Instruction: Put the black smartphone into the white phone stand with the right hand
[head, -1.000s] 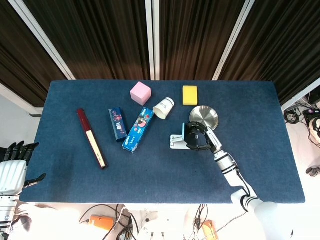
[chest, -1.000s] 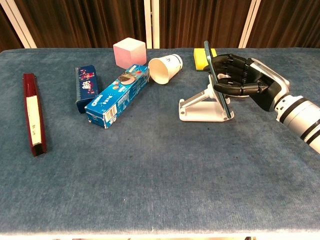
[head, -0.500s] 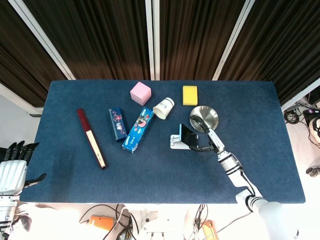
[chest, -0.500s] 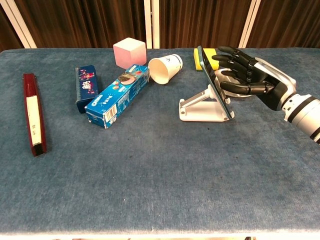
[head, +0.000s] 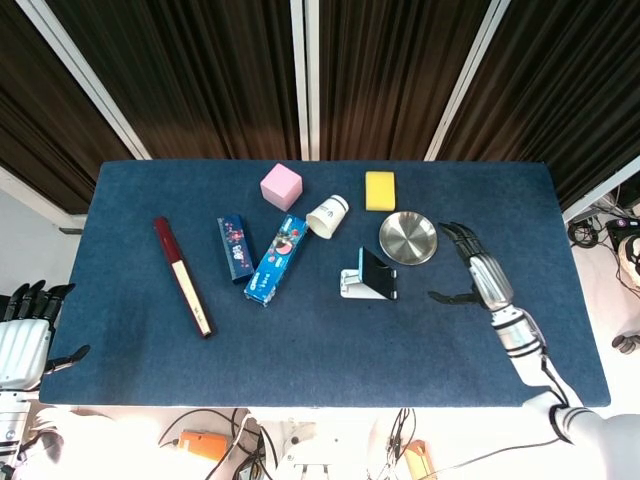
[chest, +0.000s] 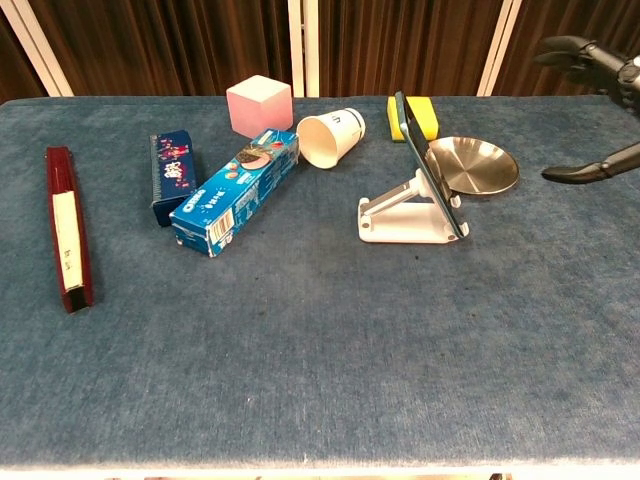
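Observation:
The black smartphone (head: 378, 273) (chest: 428, 165) leans tilted in the white phone stand (head: 354, 285) (chest: 395, 218), near the table's middle. My right hand (head: 477, 270) (chest: 600, 110) is open and apart from it, off to the right above the cloth, fingers spread and holding nothing. In the chest view only its fingers (chest: 572, 48) show at the right edge. My left hand (head: 25, 335) hangs open off the table's left front corner, seen only in the head view.
A silver plate (head: 408, 238) (chest: 472, 165) lies just behind the stand. Behind it are a yellow sponge (head: 380, 190), a tipped paper cup (head: 328, 216) and a pink cube (head: 281, 186). Two blue boxes (head: 275, 259) (head: 235, 249) and a red-and-cream case (head: 182, 276) lie to the left.
My right hand let go of the smartphone, opened, and pulled away to the right. The phone stays leaning in the stand. The plate is now uncovered.

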